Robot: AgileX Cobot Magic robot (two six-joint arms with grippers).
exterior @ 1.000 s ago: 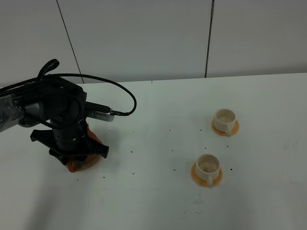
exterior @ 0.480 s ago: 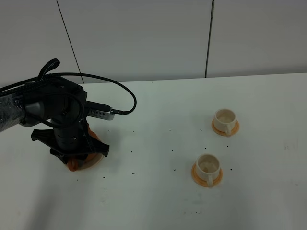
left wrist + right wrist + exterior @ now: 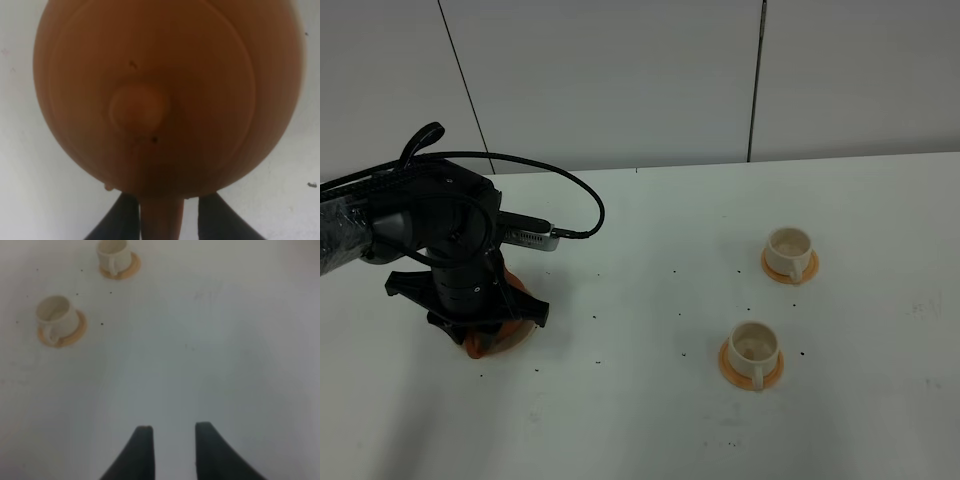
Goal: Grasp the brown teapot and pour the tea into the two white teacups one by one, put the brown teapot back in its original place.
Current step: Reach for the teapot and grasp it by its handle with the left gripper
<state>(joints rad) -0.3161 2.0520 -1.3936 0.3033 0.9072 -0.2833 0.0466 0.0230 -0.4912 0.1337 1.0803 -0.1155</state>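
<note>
The brown teapot (image 3: 155, 95) fills the left wrist view from above, knobbed lid in the middle. Its handle (image 3: 161, 220) runs between the two black fingers of my left gripper (image 3: 168, 198). The gripper is open, with a thin gap showing beside one finger. From the high camera the left arm (image 3: 460, 262) covers the teapot (image 3: 485, 345), and only a reddish-brown edge peeks out. The original place is hidden beneath it. The two white teacups (image 3: 789, 246) (image 3: 753, 343) stand on orange saucers at the right. My right gripper (image 3: 172, 432) hangs open over bare table, with both teacups (image 3: 54, 312) (image 3: 112, 252) far ahead.
A black cable (image 3: 575, 195) loops from the left arm over the table behind the teapot. Small dark specks (image 3: 680, 314) dot the white tabletop between teapot and cups. A grey panelled wall (image 3: 620, 80) closes the back edge.
The left arm has settled very slightly lower over the teapot. The cups and saucers stand where they were.
</note>
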